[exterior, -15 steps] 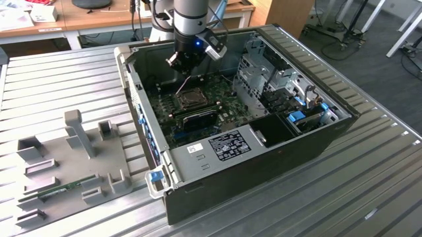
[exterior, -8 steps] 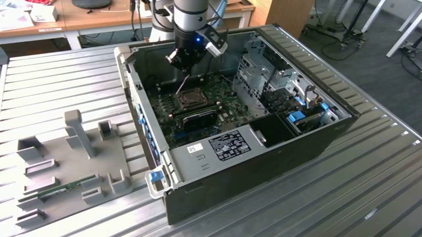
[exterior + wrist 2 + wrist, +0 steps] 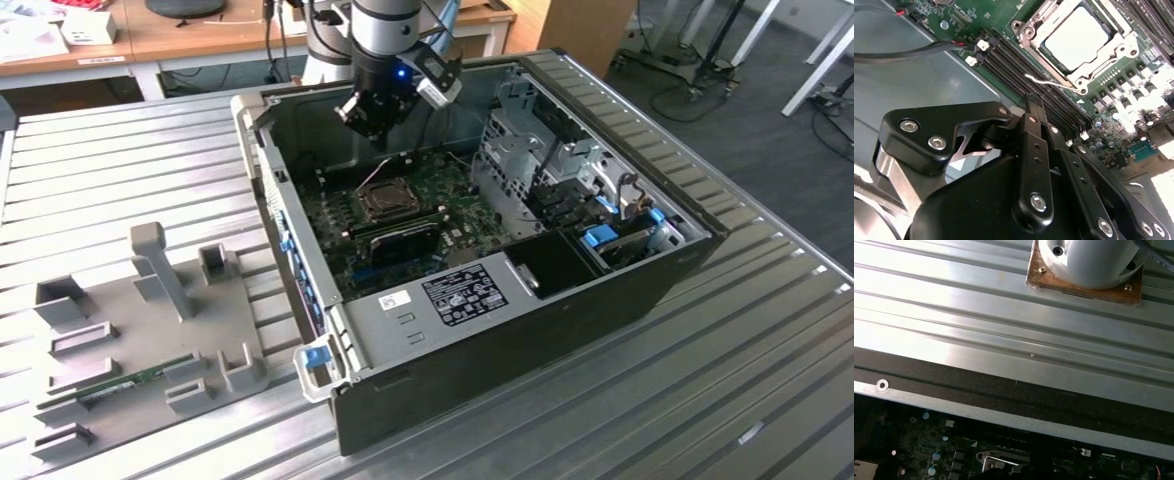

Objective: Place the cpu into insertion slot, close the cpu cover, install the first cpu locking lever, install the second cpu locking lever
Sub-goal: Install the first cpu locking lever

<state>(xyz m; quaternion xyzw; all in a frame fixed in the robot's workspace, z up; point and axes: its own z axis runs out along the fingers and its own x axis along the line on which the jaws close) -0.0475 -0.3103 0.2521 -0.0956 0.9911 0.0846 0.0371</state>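
hovering tool [image 3: 383, 135] near apparently seated cpu [image 3: 1076, 37]

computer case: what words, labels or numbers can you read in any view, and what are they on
Black-and-white sticker on the grey metal panel: print too small to read.
Small white label beside it: too small to read.
White markings on the green circuit board: too small to read.
Nothing can be quoted.

Cpu [image 3: 1076, 37]: pale silvery square, seated flat in insertion slot [image 3: 387, 201] on green board. Cpu cover [image 3: 1041, 50]: silvery frame, down flat around it.
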